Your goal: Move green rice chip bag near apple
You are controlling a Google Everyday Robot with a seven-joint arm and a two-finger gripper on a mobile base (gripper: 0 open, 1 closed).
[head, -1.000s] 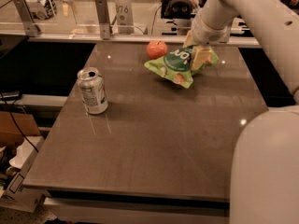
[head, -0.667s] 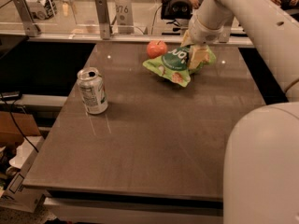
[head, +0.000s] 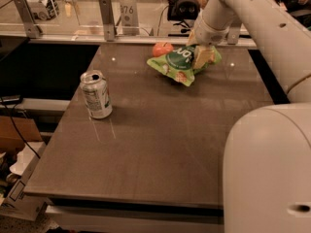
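Gripper at far end of table, jaws opening at the right edge of green rice chip bag, which looks light, crinkly and slippery, just beside apple.

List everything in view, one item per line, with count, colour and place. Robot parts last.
table: one, brown, fills the middle of the view
can: one, silver and green, upright on the left side of the table
apple: one, orange-red, at the far edge of the table, right beside the bag's left end
chip bag: one, light green with a dark-green label, far part of the table, right end at the tool
tool: one, tan, opening at the bag's right end
arm: one, white, coming in from the upper right
body: one, white, lower right corner
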